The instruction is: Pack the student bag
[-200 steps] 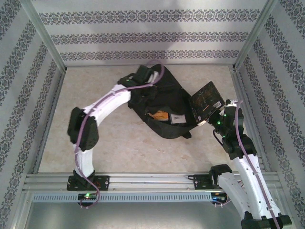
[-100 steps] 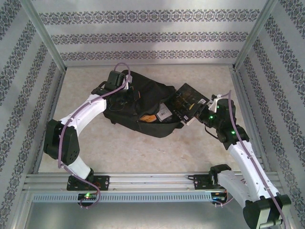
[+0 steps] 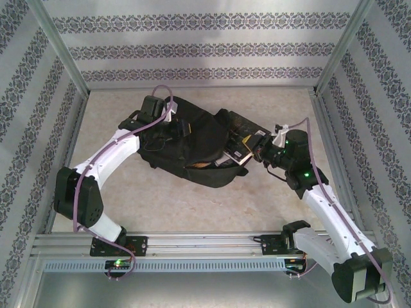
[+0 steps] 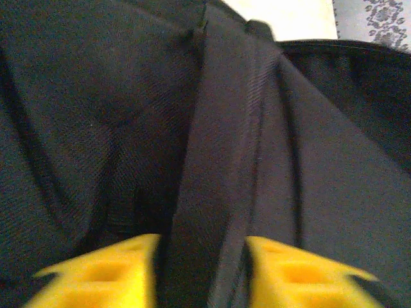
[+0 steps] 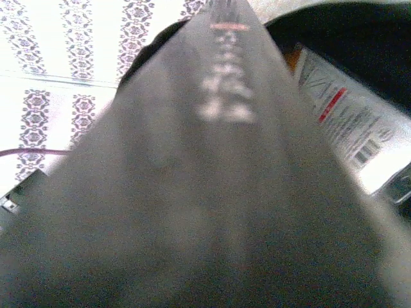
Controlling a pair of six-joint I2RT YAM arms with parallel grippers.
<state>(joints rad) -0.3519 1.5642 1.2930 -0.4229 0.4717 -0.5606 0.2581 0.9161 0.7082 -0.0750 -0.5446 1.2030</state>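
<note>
**Top view.** The bag (image 3: 192, 144) lies on the desk (image 3: 160, 199) with its long axis running left to right. Its open mouth is at the right end, turned toward the right arm (image 3: 321, 199). That arm is the nearer one to the mouth. Its jaws are clamped on a dark flat book (image 3: 247, 133), which points leftward, in line with the bag and partly inside the mouth. Just inside the opening lie an orange item (image 3: 207, 164) and a white-labelled packet (image 3: 235, 156). The left arm (image 3: 115, 151) reaches over the bag's left end, and its jaws are at the middle of the bag. As I judge it, the coming move depends on the book staying in line with the mouth as it goes further in.

**Left wrist view.** The yellow fingers (image 4: 96, 279) stand apart. A strap (image 4: 218, 160) of the bag (image 4: 96, 96) runs between them and away from the camera. Whether the pads touch the strap I cannot tell.

**Right wrist view.** The book's broad cover, seen at a low angle, runs straight away from the camera, consistent with a grip at its near end. Beyond its right side are the packet (image 5: 347, 128) and the bag's dark inside (image 5: 359, 32).

**Against the earlier frames.** A second ago the left arm held the bag bunched up and lifted, and the book hung clear of the bag's right end with its face toward the camera. Half a second ago the bag lay flatter and the book was at the mouth. Now the book is tilted flatter and further in, and the left jaws have gone from pinched to parted.
</note>
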